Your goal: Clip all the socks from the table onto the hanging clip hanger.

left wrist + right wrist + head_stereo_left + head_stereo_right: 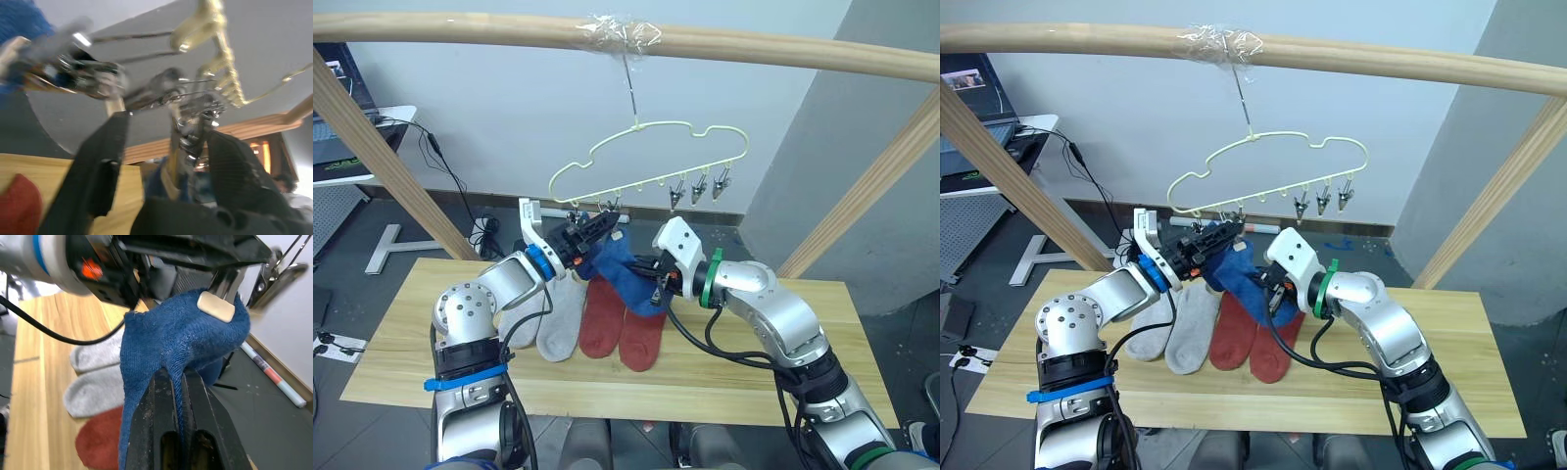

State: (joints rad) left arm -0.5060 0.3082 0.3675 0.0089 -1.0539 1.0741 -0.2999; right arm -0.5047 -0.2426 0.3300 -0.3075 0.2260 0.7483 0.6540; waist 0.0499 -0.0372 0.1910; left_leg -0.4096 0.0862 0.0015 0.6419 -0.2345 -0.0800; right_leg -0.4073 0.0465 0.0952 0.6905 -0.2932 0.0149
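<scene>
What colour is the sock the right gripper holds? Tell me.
Blue sock, clearest in the right wrist view.

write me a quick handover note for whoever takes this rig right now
Right end effector: shut on a blue sock, lifted toward the clip hanger.
Left end effector: at the hanger's leftmost clips, fingers around a clip; grip state unclear.
On the table: two grey socks and two red socks.
Done: blue sock appears clipped.
Left: the four socks lying on the table.

A wooden pole [783, 44] crosses above me, tape [619, 35] wrapped on it; cables [445, 162] trail over the floor [352, 250].
</scene>
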